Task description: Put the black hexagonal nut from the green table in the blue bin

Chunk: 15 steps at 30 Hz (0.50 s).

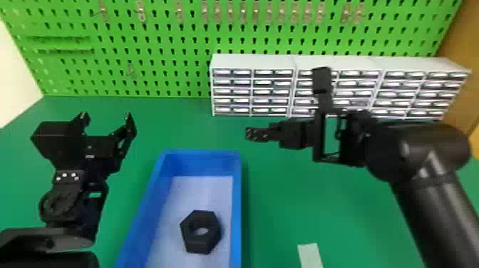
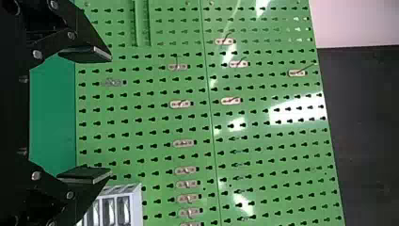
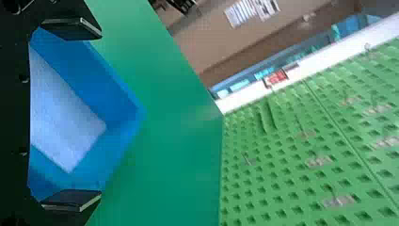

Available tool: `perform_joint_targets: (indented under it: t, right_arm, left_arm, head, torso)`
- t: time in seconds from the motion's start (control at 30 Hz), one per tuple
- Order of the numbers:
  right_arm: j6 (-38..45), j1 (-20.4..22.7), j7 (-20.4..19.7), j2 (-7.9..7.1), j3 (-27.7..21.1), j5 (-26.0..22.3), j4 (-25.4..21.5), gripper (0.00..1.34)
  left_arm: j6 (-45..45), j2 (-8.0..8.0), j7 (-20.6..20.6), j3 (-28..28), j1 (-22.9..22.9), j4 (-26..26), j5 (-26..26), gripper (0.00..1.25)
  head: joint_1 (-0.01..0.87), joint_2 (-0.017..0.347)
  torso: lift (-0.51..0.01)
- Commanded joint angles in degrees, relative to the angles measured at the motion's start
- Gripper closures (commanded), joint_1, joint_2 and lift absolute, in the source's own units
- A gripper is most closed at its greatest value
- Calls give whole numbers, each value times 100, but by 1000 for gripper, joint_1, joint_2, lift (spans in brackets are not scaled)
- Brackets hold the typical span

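The black hexagonal nut (image 1: 203, 246) lies on the pale floor of the blue bin (image 1: 236, 199), towards its near part. My left gripper (image 1: 107, 116) stands open to the left of the bin, above the table, apart from the nut. In the left wrist view, nothing is between the fingers of the left gripper (image 2: 110, 115). My right gripper (image 1: 250, 133) is beyond the bin's far right corner and points left, away from the nut. In the right wrist view the right gripper (image 3: 99, 114) has its fingers wide apart and holds nothing, with the blue bin (image 3: 123, 94) behind them.
The green table (image 1: 285, 199) spreads around the bin. Grey drawer units (image 1: 253, 62) stand at the back right, behind the right gripper, in front of the green pegboard (image 1: 160, 39) with its metal hooks. A pale strip (image 1: 310, 254) lies on the table near the front, right of the bin.
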Motion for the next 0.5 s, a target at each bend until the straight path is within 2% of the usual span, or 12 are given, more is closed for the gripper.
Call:
perform_joint_targets:
  t: [0.0, 0.47]
  right_arm:
    - [-63, 56, 0, 4, -519, 256, -195, 110]
    - [-678, 328, -9, 74, -1635, 757, -546, 111]
  left_arm:
    - [0, 0, 0, -17, -7, 0, 8, 398]
    - [35, 0, 0, -61, -7, 0, -10, 398]
  head:
    - [657, 57]
    - [657, 57]
  torso:
    - [-95]
    - [-95]
